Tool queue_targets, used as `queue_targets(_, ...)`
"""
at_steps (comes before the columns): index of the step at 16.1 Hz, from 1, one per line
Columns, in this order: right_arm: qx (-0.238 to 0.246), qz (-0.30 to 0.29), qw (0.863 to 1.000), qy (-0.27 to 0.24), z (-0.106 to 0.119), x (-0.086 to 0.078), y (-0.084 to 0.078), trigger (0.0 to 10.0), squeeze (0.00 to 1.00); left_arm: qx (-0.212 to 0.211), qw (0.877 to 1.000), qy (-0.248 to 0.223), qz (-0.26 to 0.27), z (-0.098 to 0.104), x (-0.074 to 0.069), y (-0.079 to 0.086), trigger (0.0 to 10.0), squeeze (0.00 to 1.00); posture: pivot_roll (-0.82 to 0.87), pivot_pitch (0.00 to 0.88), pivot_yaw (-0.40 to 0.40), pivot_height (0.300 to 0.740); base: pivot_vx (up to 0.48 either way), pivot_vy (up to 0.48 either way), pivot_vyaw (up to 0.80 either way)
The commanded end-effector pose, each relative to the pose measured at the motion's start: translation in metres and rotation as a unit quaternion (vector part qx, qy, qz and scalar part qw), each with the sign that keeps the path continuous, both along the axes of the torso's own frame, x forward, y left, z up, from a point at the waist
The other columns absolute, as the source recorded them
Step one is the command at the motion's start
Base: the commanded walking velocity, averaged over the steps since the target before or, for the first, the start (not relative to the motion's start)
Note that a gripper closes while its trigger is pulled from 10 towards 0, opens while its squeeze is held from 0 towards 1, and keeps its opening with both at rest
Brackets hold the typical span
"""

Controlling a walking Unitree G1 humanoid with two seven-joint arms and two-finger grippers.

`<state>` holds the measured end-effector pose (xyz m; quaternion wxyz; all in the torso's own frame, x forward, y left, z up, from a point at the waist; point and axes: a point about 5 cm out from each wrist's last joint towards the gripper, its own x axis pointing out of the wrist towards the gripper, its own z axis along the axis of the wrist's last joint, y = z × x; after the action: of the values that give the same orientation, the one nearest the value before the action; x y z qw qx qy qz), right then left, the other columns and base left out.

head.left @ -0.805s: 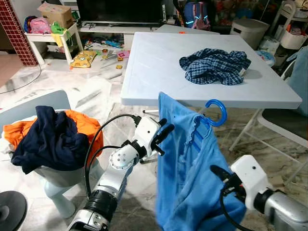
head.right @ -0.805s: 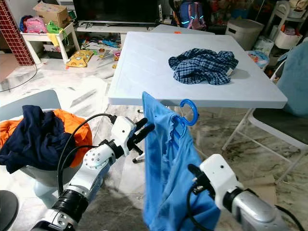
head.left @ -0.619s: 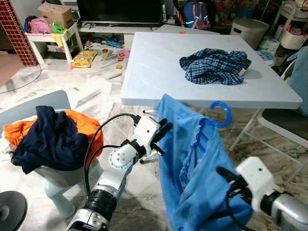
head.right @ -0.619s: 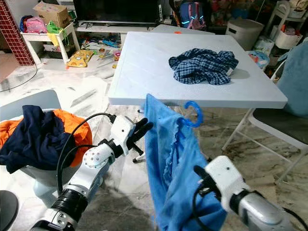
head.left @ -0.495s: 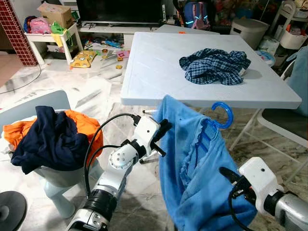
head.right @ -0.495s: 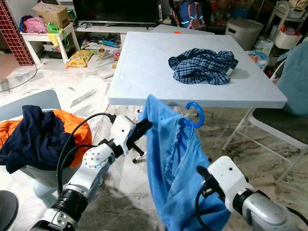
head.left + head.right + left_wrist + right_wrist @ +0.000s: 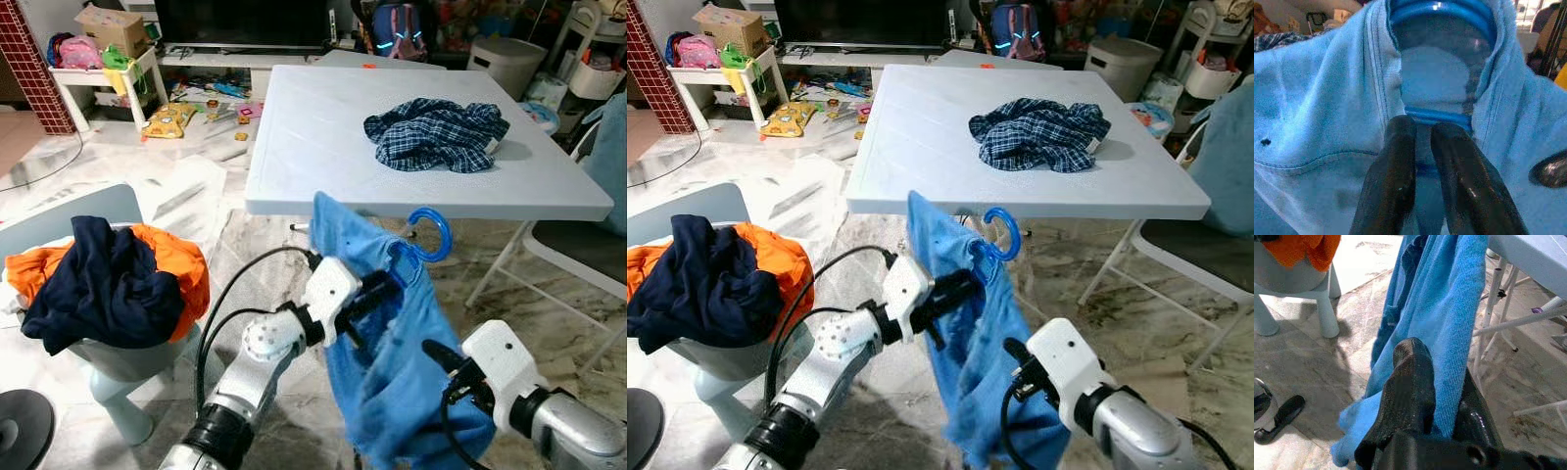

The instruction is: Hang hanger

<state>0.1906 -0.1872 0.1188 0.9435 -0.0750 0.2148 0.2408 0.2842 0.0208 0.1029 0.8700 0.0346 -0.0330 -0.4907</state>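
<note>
The blue shirt (image 7: 392, 362) hangs on a blue hanger (image 7: 429, 233) in front of the white table (image 7: 323, 137), its hook free above the collar. The left end effector (image 7: 1422, 161) reaches into the neckline in front of the hanger bar, while the right end effector (image 7: 1442, 396) grips the shirt's lower cloth, likely keeping it from swinging.

My glossy black fingers (image 7: 1400, 181) reach toward a shiny plastic hanger (image 7: 1442, 14) inside soft matt blue cloth (image 7: 402, 382).
</note>
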Motion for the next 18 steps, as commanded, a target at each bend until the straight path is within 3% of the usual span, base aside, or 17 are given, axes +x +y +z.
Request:
queue_targets(1, 0.001, 0.008, 1.000, -0.021, 0.009, 0.003, 0.003, 10.0, 0.00, 0.002, 1.000, -0.010, 0.000, 0.004, 0.001, 0.000, 10.0, 1.00, -0.04, 0.000, -0.049, 0.740, 0.000, 0.000, 0.00)
queue_targets(7, 0.011, 0.021, 0.999, -0.021, 0.015, 0.000, 0.005, 10.0, 0.00, 0.032, 0.999, -0.022, 0.021, 0.003, 0.012, 0.008, 10.0, 1.00, -0.05, 0.000, -0.041, 0.740, 0.000, 0.000, 0.00)
queue_targets(10, 0.048, 0.008, 0.998, -0.045, 0.027, 0.005, 0.010, 10.0, 0.00, 0.045, 0.998, -0.033, 0.018, 0.001, 0.010, 0.006, 10.0, 1.00, -0.05, 0.000, -0.042, 0.740, 0.000, 0.000, 0.00)
queue_targets(14, 0.053, 0.002, 0.996, -0.074, 0.034, 0.019, 0.016, 10.0, 0.00, 0.034, 0.998, -0.042, 0.023, 0.005, 0.012, -0.001, 10.0, 1.00, -0.05, 0.000, -0.045, 0.740, 0.000, 0.000, 0.00)
queue_targets(18, 0.082, 0.012, 0.992, -0.091, 0.049, 0.022, 0.024, 10.0, 0.00, 0.046, 0.993, -0.066, 0.087, 0.009, 0.024, 0.007, 10.0, 1.00, -0.06, 0.000, -0.045, 0.740, 0.000, 0.000, 0.00)
